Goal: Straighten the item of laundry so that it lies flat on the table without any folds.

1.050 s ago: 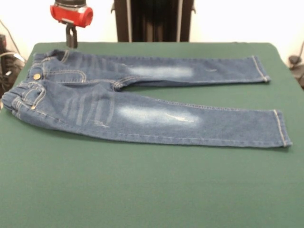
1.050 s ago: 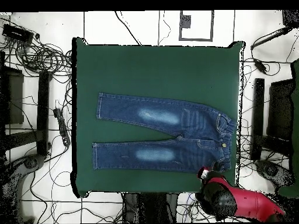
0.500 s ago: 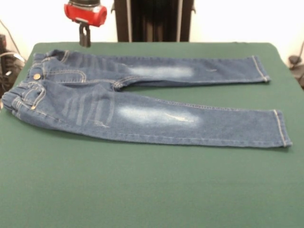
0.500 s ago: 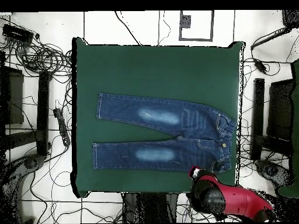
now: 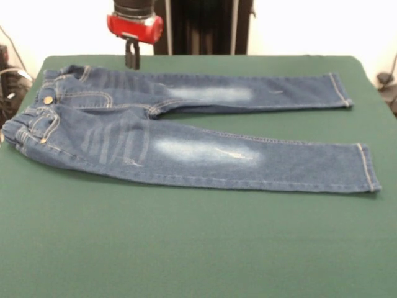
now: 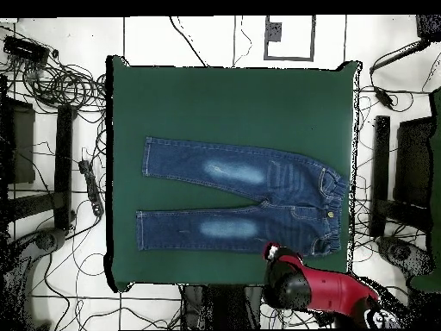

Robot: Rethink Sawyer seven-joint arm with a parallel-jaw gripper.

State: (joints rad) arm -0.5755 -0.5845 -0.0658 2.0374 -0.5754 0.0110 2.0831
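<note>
Small faded blue denim jeans lie spread, legs apart, on the dark green desk; the job looks nearly done. The red-cuffed black hand hangs over the desk's far edge, its grip impossible to tell.

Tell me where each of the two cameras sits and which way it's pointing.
Front view: low, across the table from the robot, looking across the jeans; only the gripper and red wrist show.
Overhead view: above, looking straight down; red arm and gripper enter at the bottom edge.
Both share jeans, table and gripper.
</note>
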